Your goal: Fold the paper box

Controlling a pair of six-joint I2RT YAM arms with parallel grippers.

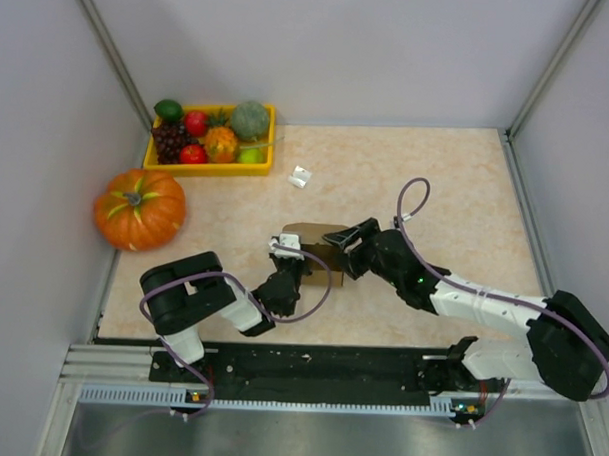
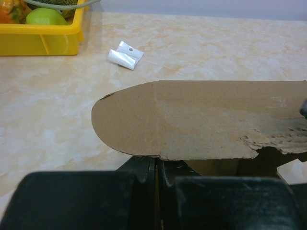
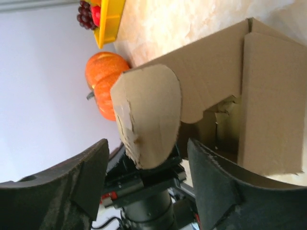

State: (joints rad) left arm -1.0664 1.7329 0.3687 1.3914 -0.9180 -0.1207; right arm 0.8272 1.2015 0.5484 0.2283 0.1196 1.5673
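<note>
On the table (image 1: 456, 183), the paper box (image 1: 319, 245) stands half-formed between the 2 arms. The right gripper (image 3: 149, 160) reaches in high, its jaws apart on both sides of the rounded flap (image 3: 151, 110), probably to press it. The left gripper (image 2: 156, 167) is clamped on the box edge below, probably steadying it.
</note>
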